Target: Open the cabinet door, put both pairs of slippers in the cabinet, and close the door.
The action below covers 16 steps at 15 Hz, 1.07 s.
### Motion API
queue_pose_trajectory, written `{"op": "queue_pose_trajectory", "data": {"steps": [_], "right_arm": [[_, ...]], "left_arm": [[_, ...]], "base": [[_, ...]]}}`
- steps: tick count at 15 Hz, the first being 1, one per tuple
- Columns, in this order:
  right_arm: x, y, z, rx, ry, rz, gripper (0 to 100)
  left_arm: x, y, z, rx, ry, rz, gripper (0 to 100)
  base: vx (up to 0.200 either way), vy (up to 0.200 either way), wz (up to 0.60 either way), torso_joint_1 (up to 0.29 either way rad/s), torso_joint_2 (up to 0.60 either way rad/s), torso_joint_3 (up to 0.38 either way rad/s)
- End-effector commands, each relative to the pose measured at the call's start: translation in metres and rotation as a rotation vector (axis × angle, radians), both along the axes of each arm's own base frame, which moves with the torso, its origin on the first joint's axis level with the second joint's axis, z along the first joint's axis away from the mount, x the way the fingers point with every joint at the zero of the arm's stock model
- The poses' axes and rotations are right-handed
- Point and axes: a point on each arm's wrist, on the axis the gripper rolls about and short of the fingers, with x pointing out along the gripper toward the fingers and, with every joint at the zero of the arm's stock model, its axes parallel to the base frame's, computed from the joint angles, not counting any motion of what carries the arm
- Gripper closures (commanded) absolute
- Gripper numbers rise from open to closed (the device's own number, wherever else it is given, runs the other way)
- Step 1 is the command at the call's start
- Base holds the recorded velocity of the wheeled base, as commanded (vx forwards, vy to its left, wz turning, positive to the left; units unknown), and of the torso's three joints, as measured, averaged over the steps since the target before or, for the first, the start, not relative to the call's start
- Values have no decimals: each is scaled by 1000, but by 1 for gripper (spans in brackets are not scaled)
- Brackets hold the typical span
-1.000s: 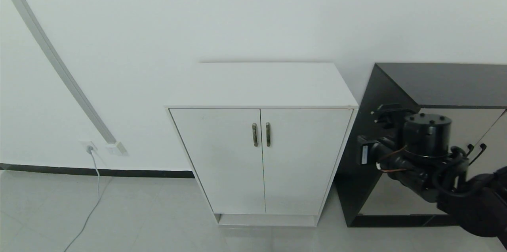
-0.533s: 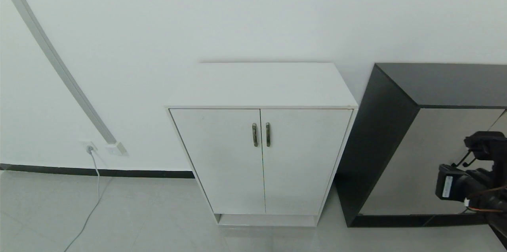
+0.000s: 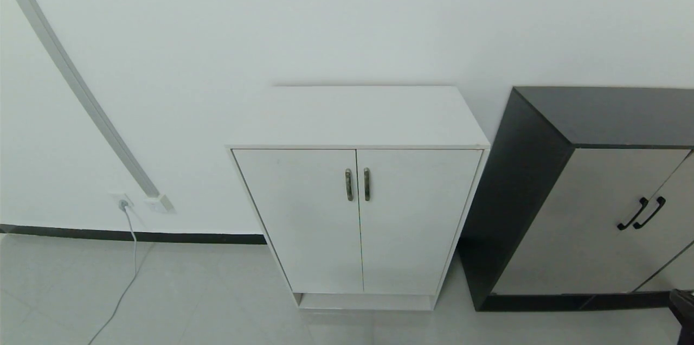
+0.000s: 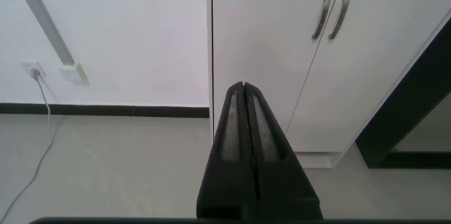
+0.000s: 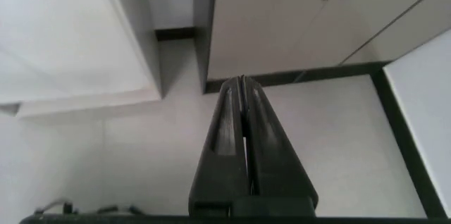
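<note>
**Doors shut, both sets of fingers clenched empty: the handle pick is the risk**

The cabinet (image 3: 358, 117) stands against the wall (image 3: 347, 19), with the black cabinet (image 3: 596, 117) just beside it on my right. Its doors (image 3: 303, 215) are shut, and the handles (image 3: 349, 184) sit side by side at the centre seam. I can't tell if the slippers are inside; the doors hide that.

My left fingers (image 4: 231, 132) are clenched on nothing, aimed at the left door's outer edge and well apart from it. My right fingers (image 5: 229, 129) are clenched empty too, low over the floor (image 5: 338, 132) by the black cabinet's base.

Risks, as I judge them:
- The handles are so close that a finger may hook both, or the wrong one.
- Clenched fingers only bump a handle, so I must release first.
- The black handles (image 3: 642, 213) look similar, so the right arm could take the wrong target.
- The right door swings toward the black cabinet and may knock its side.
- A low left-arm sweep could snag the cable (image 3: 133, 258) on the floor.
</note>
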Motion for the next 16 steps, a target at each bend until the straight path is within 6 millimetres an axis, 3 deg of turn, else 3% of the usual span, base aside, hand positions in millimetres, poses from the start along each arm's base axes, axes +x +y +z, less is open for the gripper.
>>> {"op": "queue_pose_trajectory", "data": {"steps": [1, 4, 7, 16], "right_arm": [[-45, -6, 0, 38, -78, 95, 100], [-78, -9, -8, 74, -85, 221, 100], [-94, -10, -19, 102, -107, 319, 100], [-99, -9, -35, 96, -95, 378, 100]], "left_arm": [[0, 0, 0, -1, 0, -1, 100], [0, 0, 0, -1, 0, 1, 100], [0, 0, 0, -1, 0, 1, 100], [0, 0, 0, -1, 0, 1, 100]], "base": [[0, 0, 0, 0, 0, 0], [0, 0, 0, 0, 0, 0], [0, 0, 0, 0, 0, 0], [0, 0, 0, 0, 0, 0]]}}
